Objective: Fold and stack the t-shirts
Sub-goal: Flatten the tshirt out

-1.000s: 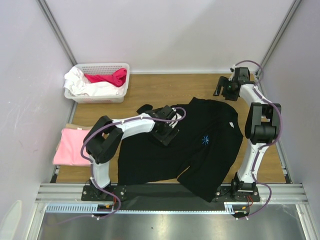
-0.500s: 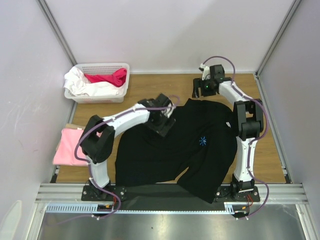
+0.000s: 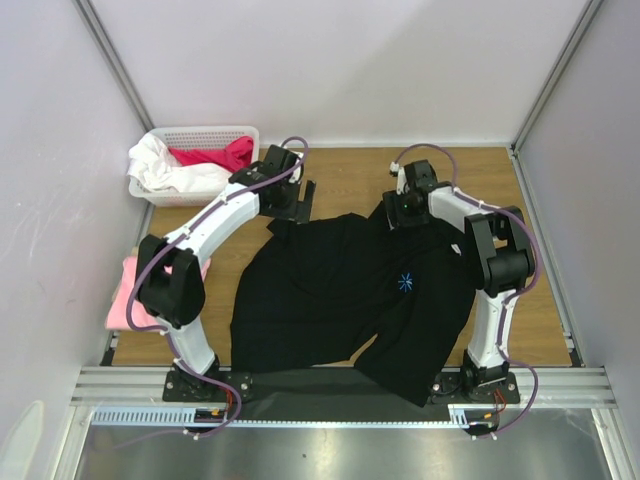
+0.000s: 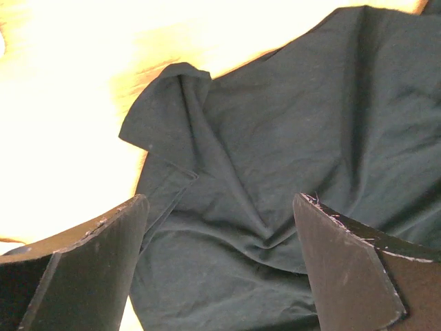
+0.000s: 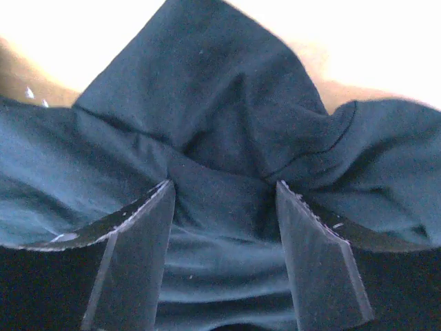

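The large black t-shirt [image 3: 350, 290] lies spread and wrinkled across the middle of the table, its pale-blue starburst [image 3: 406, 283] facing up. My left gripper [image 3: 294, 206] hovers over its far-left sleeve. In the left wrist view that gripper [image 4: 220, 201] is open wide, with the folded sleeve [image 4: 176, 103] beyond the tips. My right gripper [image 3: 400, 214] is down on the shirt's far edge. Its jaws [image 5: 224, 185] stand apart astride a bunched ridge of black cloth [image 5: 220, 131]. The light pink t-shirt [image 3: 122, 305] lies at the table's left edge, partly behind the left arm.
A white basket [image 3: 241, 135] with white and red clothes stands at the far left corner. Bare wood shows along the far edge [image 3: 345, 170] and at the right [image 3: 530, 230]. Grey walls close the table in on three sides.
My left gripper left the shirt's middle and moved far-left to the sleeve, opening wider. My right gripper swung left and down onto the shirt's far edge, its jaws narrowing. The shirt shifted slightly.
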Tool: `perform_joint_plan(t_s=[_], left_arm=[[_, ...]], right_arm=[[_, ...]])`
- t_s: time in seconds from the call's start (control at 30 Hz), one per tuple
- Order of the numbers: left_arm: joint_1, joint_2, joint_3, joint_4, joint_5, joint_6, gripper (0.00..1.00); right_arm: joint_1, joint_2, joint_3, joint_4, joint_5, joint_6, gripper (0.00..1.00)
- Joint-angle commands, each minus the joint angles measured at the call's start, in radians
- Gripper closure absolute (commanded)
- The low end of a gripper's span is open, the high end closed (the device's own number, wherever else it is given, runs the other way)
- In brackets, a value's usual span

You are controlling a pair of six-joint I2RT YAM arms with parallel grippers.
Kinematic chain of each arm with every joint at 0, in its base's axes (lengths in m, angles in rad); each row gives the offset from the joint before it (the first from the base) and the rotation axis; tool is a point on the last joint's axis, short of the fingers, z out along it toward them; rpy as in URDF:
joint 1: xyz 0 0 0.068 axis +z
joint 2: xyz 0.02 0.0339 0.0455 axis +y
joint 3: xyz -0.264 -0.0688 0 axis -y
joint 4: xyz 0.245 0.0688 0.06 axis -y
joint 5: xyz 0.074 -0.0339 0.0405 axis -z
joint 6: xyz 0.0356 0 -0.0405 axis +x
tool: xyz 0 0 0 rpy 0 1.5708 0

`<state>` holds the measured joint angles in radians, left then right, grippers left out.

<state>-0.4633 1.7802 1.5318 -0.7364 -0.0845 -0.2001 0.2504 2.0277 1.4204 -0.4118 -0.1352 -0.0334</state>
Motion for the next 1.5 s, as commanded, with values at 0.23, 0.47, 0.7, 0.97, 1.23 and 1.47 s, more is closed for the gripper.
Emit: perform_joint_plan(t_s=[0.23, 0.47, 0.7, 0.97, 1.23, 1.47], left_arm=[[0.014, -0.018, 0.045, 0.051, 0.035, -0.004, 0.07], [0.009, 0.010, 0.074, 0.144, 0.150, 0.019, 0.08], [-0.063, 0.067, 0.155, 0.193, 0.251, 0.119, 0.08], [-0.176, 0.117, 0.139, 0.224, 0.241, 0.134, 0.10], [-0.181, 0.117, 0.041, 0.264, 0.204, 0.105, 0.10], [-0.179, 0.111, 0.016, 0.240, 0.154, 0.125, 0.09]], right_arm=[[0.052, -0.214, -0.276, -0.119, 0.115, 0.105, 0.37], [0.081, -0.360, -0.431, -0.212, 0.100, 0.231, 0.37], [0.001, -0.419, -0.289, -0.257, 0.115, 0.293, 0.30], [-0.166, -0.362, -0.173, -0.067, -0.098, 0.230, 0.25], [-0.125, -0.293, -0.256, 0.059, -0.181, 0.061, 0.26], [-0.059, -0.250, -0.271, 0.054, -0.089, 0.035, 0.30]])
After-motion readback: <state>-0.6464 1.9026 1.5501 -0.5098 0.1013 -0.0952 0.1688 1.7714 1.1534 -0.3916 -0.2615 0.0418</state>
